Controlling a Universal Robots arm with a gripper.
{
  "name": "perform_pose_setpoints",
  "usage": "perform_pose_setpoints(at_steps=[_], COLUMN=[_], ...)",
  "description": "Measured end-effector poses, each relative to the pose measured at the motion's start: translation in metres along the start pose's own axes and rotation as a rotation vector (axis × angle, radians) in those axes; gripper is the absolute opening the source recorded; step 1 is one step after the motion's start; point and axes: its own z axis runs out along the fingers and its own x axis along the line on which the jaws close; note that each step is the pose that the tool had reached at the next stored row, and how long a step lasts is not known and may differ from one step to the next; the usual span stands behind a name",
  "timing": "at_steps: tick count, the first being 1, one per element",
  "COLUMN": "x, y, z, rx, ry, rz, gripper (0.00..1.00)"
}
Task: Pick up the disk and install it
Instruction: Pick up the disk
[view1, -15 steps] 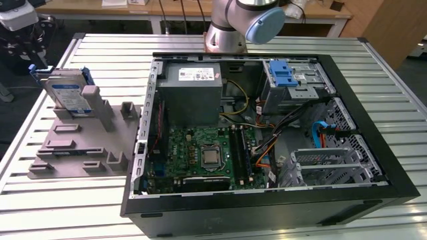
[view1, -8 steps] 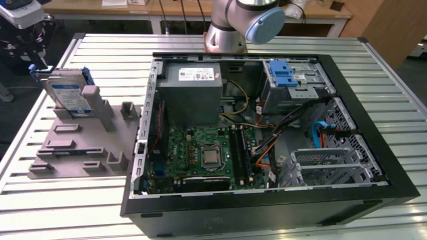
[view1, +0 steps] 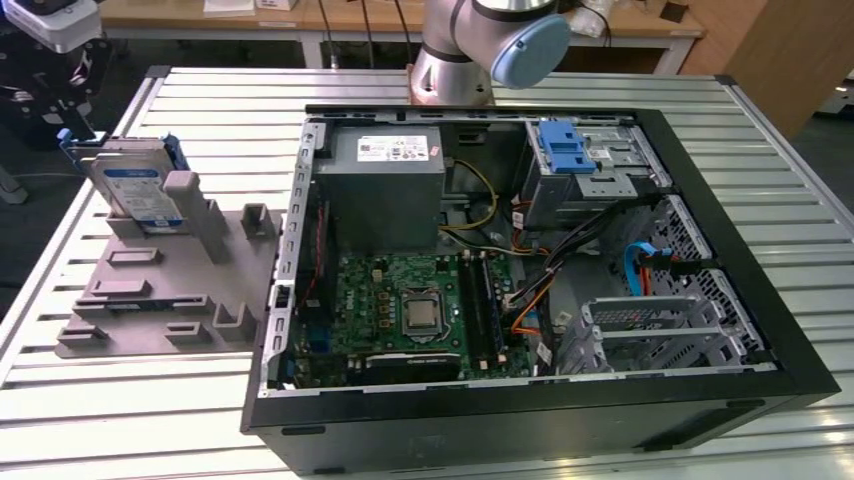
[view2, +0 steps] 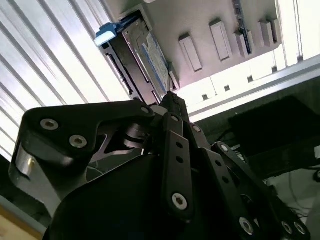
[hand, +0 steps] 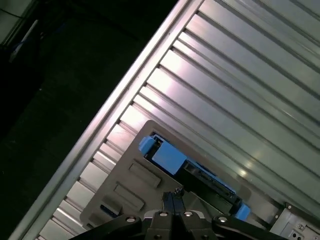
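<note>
Open computer case (view1: 534, 408) lies beside grey fixture (view1: 144, 292) on slatted table (view1: 120, 405).

My arm (view1: 451, 62) is a silver-grey tubular section fitted with a pale blue round joint cap (view1: 530, 48). My hand (view2: 172, 102) is matte black, built of flat bar links (view2: 176, 150) pinned with bright round-head screws (view2: 179, 201). A bare metal bracket (view2: 25, 165) sits at one side.

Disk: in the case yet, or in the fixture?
Not installed. The disk stands on edge in the grey fixture at the exterior view's left, outside the open computer case.
</note>
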Motion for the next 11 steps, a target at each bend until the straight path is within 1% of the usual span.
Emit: perform_pose_setpoints(at_steps=[11], x=[0.0000], y=[-0.0001], z=[0.0025], rx=[-0.0022], ry=[0.0093], rz=[-0.200], gripper=[0.11])
